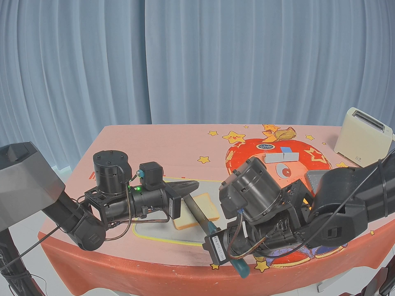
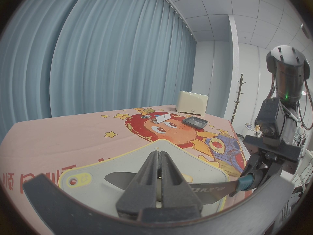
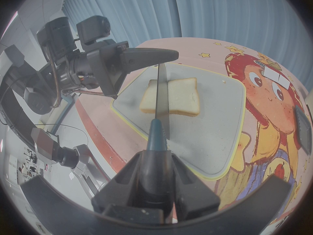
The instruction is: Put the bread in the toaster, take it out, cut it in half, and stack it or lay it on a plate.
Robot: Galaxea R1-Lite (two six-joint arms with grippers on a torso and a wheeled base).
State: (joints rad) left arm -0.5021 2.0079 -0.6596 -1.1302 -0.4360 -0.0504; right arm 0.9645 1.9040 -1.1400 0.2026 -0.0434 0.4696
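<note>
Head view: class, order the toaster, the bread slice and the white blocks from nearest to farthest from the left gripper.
1. bread slice, right next to the left gripper.
2. white blocks, farther back, to the right.
3. toaster, at the far right.

Lab-like test room: blue curtain (image 1: 197, 50), tiled office ceiling (image 2: 215, 7), cartoon-clothed table (image 1: 164, 144).

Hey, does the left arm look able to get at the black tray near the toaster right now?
Probably not directly. The left gripper sits shut by the bread, and the right gripper holding the knife stands between it and the black tray beside the toaster.
</note>
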